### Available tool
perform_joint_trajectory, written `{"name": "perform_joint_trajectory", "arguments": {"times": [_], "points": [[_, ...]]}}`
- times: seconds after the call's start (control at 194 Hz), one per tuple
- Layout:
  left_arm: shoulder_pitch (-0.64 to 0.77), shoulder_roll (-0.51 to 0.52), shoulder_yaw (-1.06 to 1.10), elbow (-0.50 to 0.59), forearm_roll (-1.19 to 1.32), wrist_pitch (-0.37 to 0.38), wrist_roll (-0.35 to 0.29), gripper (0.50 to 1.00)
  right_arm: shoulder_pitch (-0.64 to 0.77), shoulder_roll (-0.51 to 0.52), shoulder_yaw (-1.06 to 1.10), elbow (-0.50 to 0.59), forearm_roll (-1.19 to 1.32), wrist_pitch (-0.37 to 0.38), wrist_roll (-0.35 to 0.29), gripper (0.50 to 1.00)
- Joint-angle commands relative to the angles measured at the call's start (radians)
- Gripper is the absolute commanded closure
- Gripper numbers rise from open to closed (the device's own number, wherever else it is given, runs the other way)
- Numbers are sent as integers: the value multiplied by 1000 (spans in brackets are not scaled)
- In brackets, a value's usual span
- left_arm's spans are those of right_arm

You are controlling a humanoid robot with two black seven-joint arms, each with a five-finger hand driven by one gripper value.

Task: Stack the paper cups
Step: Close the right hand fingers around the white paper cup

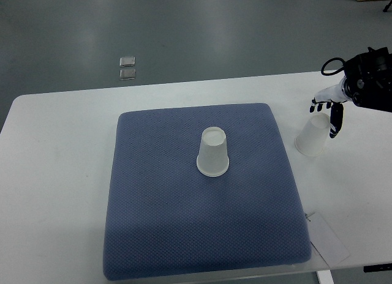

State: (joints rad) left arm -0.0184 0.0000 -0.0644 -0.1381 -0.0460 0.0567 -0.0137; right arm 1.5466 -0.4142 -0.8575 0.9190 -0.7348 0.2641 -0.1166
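A translucent white paper cup point(213, 152) stands upside down in the middle of the blue padded mat point(165, 223). A second paper cup point(311, 138), also mouth down, is on the white table just right of the mat. My right hand point(326, 112) comes in from the right edge and hangs open around that cup's upper end. Its thumb point(335, 122) lies along the cup's right side and its fingers point(316, 104) curl at the far side. No left arm shows.
The white table point(55, 174) runs past the mat on the left, back and right. A white paper tag point(329, 239) lies near the front right corner. Two small square plates point(127, 68) sit on the grey floor beyond the table.
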Motion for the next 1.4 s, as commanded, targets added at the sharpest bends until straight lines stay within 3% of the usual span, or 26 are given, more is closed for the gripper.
{"name": "perform_joint_trajectory", "arguments": {"times": [0.0, 0.551, 0.814, 1.123, 1.314, 1.396], "points": [[0, 0, 0, 0, 0, 0, 0, 500, -11, 0, 1, -5, 0, -11, 0, 595], [0, 0, 0, 0, 0, 0, 0, 500, -45, 17, 14, -26, 8, -40, 0, 603], [0, 0, 0, 0, 0, 0, 0, 500, -53, 20, 14, -34, 8, -43, 0, 636], [0, 0, 0, 0, 0, 0, 0, 500, -63, 23, 14, -37, 8, -57, 0, 711], [0, 0, 0, 0, 0, 0, 0, 500, -69, 23, 14, -42, 8, -71, 0, 850], [0, 0, 0, 0, 0, 0, 0, 500, -69, 21, 14, -42, 8, -69, 0, 867]]}}
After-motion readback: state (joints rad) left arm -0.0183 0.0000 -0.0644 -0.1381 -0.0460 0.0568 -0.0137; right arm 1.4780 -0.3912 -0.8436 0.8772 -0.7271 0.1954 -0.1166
